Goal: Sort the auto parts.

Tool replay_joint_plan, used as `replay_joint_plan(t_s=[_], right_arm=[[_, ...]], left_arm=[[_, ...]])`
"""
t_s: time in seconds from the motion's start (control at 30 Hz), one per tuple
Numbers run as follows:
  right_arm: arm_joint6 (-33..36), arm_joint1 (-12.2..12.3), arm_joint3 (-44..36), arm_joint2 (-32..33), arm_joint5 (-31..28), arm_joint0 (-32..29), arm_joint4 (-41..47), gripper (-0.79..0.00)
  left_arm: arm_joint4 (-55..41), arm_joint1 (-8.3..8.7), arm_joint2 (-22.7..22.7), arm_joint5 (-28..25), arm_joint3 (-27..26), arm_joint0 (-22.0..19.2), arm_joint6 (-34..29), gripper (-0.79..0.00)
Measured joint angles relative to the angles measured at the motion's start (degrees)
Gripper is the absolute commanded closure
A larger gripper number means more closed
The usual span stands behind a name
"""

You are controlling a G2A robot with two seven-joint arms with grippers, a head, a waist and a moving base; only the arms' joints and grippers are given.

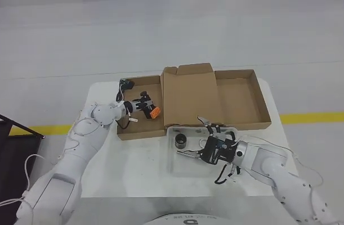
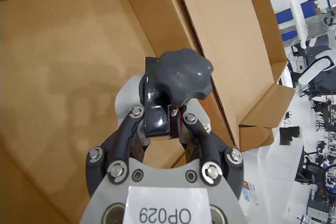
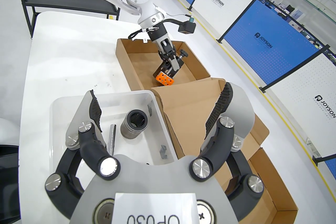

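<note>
Orange-ended knobbed clamp [image 3: 164,78] pinched by left gripper [image 2: 162,114] over cardboard box [image 2: 65,38]; right gripper [image 3: 160,100] spread wide above white bin [image 3: 105,96], white table [image 1: 132,169].

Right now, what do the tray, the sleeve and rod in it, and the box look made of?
Tray: likely white plastic, smooth, slightly translucent walls. Sleeve: looks like steel, dull grey sheen, dark bore. Rod: polished metal, bright reflective streak. Box: brown cardboard, matte, folded flaps.
</note>
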Motion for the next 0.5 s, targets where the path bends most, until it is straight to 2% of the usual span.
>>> replay_joint_plan(t_s=[0.13,0.27,0.37,0.5], right_arm=[[0.0,0.0,0.0,0.0,0.0,0.0,0.0,-0.785],[0.0,0.0,0.0,0.0,0.0,0.0,0.0,-0.785],[0.0,0.0,0.0,0.0,0.0,0.0,0.0,-0.785],[0.0,0.0,0.0,0.0,0.0,0.0,0.0,-0.785]], left_arm=[[1.0,0.02,-0.4,-0.3,1.7,-1.1,1.6,-0.785],[2.2,0.74,-1.8,-0.9,0.8,-0.8,2.1,-0.785],[4.2,1.72,-3.4,-1.0,-1.7,0.8,1.7,-0.785],[10.2,3.52,-6.1,0.9,-8.6,5.1,3.6,-0.785]])
